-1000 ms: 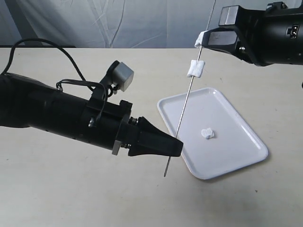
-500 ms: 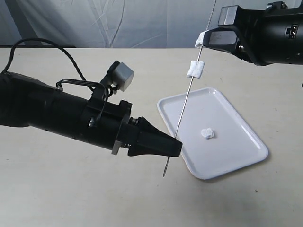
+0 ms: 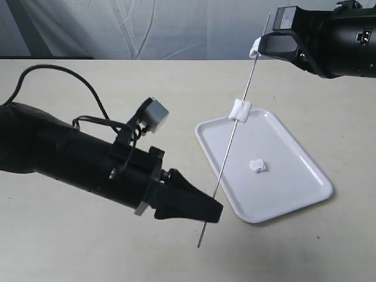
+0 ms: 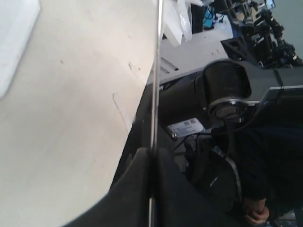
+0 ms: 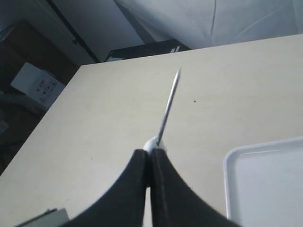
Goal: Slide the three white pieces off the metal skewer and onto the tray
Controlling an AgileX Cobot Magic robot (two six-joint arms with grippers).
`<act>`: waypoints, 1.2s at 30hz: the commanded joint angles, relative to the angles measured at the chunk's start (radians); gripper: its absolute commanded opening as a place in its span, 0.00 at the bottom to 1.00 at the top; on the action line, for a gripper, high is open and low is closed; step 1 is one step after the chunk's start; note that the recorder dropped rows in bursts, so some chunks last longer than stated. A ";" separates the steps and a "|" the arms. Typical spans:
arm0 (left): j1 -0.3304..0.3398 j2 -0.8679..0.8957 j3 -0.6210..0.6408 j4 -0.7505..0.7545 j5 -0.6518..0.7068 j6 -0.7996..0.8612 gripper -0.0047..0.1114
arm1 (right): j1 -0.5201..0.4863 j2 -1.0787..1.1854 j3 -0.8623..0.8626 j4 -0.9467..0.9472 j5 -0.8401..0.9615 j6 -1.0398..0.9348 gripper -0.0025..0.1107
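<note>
Left fingers (image 3: pixel 194 205) pinch metal skewer (image 3: pixel 226 154) above beige table (image 3: pixel 70 252), curtain (image 3: pixel 147 29) behind.

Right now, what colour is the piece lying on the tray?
The piece is white, like the tray; the exterior view shows it best.

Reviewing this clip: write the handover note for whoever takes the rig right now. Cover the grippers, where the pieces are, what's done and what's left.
Left gripper: shut on the lower end of the thin dark grey metal skewer, which slants up across the table.
Right gripper: shut on the top white piece, a small soft lump near the skewer's upper end.
Middle white piece: threaded mid-skewer, seen near one corner of the glossy white rectangular tray.
Loose white piece: lying on the tray.
Done: one of three pieces is off.
Left: slide the top and middle pieces off onto the tray.
</note>
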 commanded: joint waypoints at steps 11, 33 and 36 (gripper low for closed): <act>-0.064 -0.006 0.027 0.096 -0.043 -0.057 0.04 | -0.005 0.000 -0.005 0.004 -0.079 -0.009 0.02; -0.062 -0.147 0.116 0.172 -0.524 -0.141 0.04 | -0.005 0.268 0.136 -0.194 -0.113 0.088 0.02; -0.062 -0.147 0.116 0.170 -0.531 -0.141 0.04 | -0.005 0.348 0.136 -0.194 -0.131 0.088 0.02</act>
